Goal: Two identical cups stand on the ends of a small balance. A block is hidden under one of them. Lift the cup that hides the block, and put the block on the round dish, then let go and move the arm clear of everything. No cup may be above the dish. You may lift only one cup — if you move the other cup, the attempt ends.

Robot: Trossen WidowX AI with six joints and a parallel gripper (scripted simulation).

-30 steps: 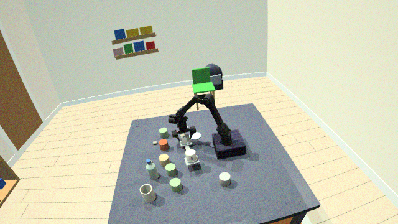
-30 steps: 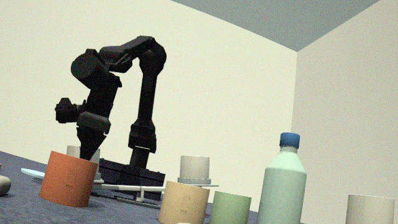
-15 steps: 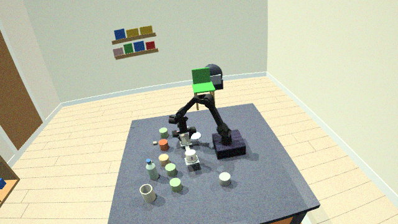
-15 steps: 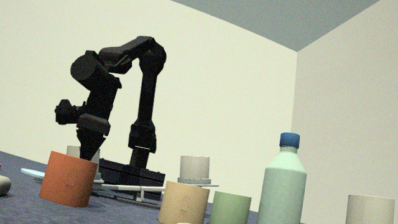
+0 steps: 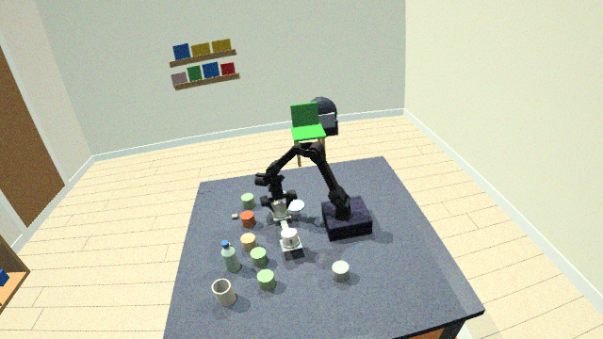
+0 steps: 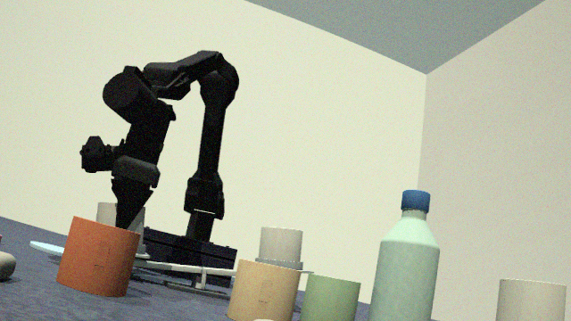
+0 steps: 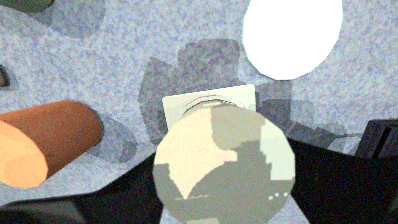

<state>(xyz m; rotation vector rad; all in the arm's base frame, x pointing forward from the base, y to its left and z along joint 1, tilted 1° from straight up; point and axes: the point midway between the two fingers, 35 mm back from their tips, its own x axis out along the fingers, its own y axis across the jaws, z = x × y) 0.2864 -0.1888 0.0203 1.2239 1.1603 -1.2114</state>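
Note:
My gripper [image 5: 279,206] [image 6: 124,225] [image 7: 214,141] is shut on the pale cup [image 5: 280,211] [image 6: 106,211] [image 7: 220,150] at the far end of the balance, one finger on each side. This cup is upright over its square pan [image 7: 245,93]; whether its rim touches the pan is unclear. The identical other cup [image 5: 289,236] [image 6: 281,244] stands upright on the near end. The white beam [image 6: 165,266] joins the ends. The round dish [image 5: 297,205] [image 6: 42,246] [image 7: 295,35] lies close beside the far end, with no cup above it. No block shows under either cup.
An orange cup [image 5: 248,219] [image 6: 99,256] [image 7: 65,130] stands near the gripper. A tan cup [image 5: 249,243] [image 6: 264,290], several green cups, a bottle [image 5: 230,259] [image 6: 405,267] and a tall beige cup [image 5: 225,294] stand along one side. A grey-white cup [image 5: 340,272] stands farther off.

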